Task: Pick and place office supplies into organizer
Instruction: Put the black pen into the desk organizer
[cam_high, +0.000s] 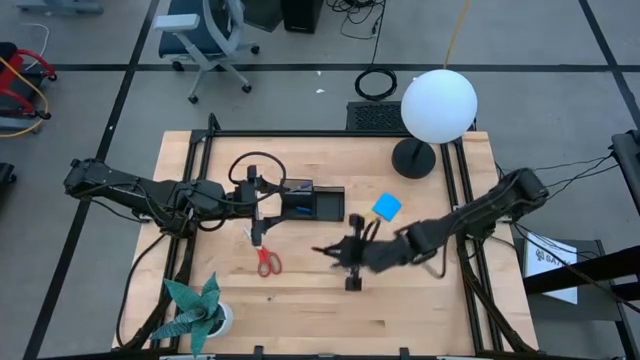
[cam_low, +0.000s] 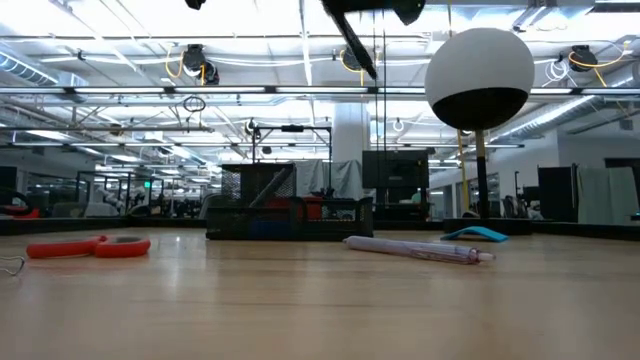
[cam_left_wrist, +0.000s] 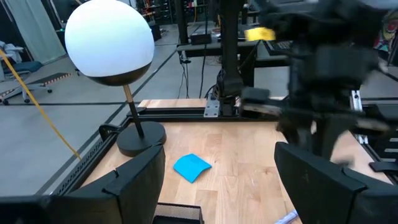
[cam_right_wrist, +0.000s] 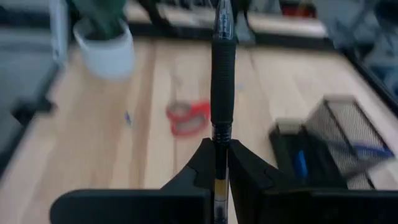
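My right gripper (cam_right_wrist: 219, 163) pinches a dark pen (cam_right_wrist: 222, 74), fingers tight on its ribbed rubber grip, held above the wood table (cam_high: 300, 310) mid-right of the organizer (cam_high: 312, 203). My left gripper (cam_left_wrist: 217, 186) is spread wide, empty, over that black mesh organizer. Red scissors (cam_high: 268, 262) lie flat near it; blue notepad (cam_high: 386, 207) beside the lamp base (cam_high: 413, 158); a purple pen (cam_low: 418, 249) lies on the table.
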